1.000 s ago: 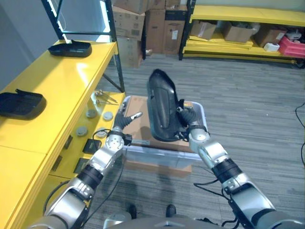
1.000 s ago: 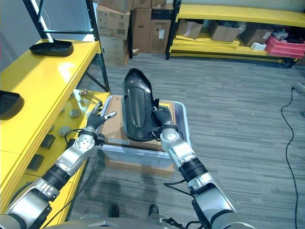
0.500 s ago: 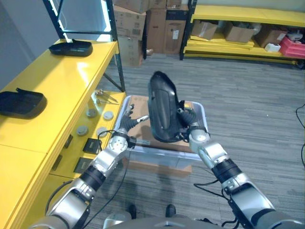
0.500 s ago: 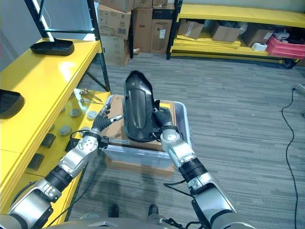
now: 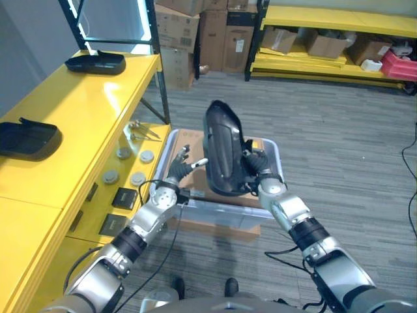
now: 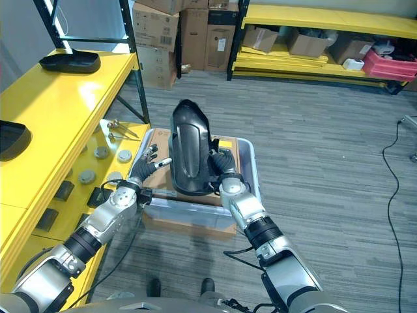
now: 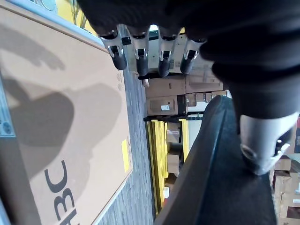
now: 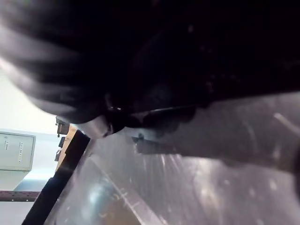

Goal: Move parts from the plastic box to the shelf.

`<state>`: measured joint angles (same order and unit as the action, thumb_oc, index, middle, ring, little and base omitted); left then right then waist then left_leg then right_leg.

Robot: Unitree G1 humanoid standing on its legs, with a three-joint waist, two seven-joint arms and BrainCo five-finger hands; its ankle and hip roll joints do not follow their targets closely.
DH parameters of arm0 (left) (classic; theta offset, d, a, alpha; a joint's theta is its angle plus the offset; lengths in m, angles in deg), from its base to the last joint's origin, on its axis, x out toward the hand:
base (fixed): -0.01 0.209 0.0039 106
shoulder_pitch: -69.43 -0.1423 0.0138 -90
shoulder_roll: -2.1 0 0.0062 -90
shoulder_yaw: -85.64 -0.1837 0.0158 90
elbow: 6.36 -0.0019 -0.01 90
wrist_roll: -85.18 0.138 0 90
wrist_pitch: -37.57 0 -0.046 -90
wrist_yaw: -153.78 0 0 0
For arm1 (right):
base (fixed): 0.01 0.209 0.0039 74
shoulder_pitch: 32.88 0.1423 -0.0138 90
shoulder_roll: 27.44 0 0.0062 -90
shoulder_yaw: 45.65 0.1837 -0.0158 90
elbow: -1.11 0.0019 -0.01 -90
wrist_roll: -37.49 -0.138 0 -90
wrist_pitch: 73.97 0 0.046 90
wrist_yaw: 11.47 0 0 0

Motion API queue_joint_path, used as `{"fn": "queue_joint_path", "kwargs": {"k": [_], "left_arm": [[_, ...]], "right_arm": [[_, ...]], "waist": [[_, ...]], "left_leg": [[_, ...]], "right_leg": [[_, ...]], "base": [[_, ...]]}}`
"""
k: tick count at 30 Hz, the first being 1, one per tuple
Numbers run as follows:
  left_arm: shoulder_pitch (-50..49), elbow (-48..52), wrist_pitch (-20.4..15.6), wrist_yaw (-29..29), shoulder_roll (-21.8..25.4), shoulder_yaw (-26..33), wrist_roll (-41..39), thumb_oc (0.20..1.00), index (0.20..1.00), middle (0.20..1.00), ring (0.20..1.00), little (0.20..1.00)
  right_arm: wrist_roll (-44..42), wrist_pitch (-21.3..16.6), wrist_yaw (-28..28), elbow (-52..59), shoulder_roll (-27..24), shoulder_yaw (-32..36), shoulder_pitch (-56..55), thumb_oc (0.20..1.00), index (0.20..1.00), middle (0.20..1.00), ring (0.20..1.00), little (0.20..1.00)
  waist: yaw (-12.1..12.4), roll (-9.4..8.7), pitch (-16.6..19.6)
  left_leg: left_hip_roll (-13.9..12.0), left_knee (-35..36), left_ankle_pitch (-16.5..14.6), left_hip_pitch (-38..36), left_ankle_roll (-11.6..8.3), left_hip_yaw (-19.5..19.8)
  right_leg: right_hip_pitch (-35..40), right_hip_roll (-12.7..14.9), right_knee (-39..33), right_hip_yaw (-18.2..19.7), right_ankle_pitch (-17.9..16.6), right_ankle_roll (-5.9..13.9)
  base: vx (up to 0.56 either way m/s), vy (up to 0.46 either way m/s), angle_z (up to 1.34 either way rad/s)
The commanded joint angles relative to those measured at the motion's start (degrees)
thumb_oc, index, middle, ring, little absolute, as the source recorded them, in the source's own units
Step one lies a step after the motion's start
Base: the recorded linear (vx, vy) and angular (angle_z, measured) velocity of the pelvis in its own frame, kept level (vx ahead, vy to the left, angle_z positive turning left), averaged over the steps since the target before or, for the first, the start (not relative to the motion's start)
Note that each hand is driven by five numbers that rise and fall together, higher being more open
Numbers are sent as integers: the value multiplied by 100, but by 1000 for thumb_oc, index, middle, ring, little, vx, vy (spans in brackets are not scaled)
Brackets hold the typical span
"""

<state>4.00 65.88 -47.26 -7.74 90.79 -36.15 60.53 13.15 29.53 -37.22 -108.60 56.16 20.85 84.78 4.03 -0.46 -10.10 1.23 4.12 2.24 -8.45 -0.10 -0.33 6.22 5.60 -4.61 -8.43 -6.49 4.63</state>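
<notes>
Black moulded part [image 5: 222,156] held upright over plastic box [image 5: 270,204], gripped by right hand [image 5: 256,171]. Left hand [image 5: 179,169] released, fingers straight, thumb touching part's left edge.

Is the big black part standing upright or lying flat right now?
Upright. The black part stands on end above the plastic box, with the right hand gripping its side and the left hand open beside it.

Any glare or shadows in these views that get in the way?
Left eye view: a light strip throws glare on the yellow shelf top. Left wrist view: a dark shadow lies across the cardboard sheet beside the black part. Right wrist view: very dark up close, hard to read.
</notes>
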Motion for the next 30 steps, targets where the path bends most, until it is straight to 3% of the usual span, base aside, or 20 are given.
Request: {"fn": "queue_joint_path", "kwargs": {"k": [1,12,22,30], "left_arm": [[374,210,-538,-90,-197,-339,-23,1000,1000,1000,1000,1000],[462,535,-697,-213,-191,-465,-73,1000,1000,1000,1000,1000],[505,670,-581,-276,-178,-602,-59,1000,1000,1000,1000,1000],[602,766,-312,-703,-161,-787,183,1000,1000,1000,1000,1000]], "right_arm": [[131,-362,-96,69,63,118,451,200,200,200,200,200],[107,-372,-28,-4,120,39,422,200,200,200,200,200],[171,-291,42,21,186,-29,433,200,200,200,200,200],[190,-285,67,35,241,-74,474,200,200,200,200,200]], "waist": [[101,-38,304],[78,-43,328],[55,-35,347],[30,-31,349]], "left_leg": [[-52,-477,-325,290,-46,-106],[-53,-467,-324,281,-48,-126],[-45,-454,-331,271,-37,-140],[-36,-472,-339,275,-27,-150]], "right_leg": [[-113,361,584,-55,347,537],[-117,358,592,-57,350,533],[-128,355,607,-46,367,535],[-137,348,632,-30,381,526]], "base": [[0,0,0],[0,0,0],[0,0,0],[0,0,0]]}}
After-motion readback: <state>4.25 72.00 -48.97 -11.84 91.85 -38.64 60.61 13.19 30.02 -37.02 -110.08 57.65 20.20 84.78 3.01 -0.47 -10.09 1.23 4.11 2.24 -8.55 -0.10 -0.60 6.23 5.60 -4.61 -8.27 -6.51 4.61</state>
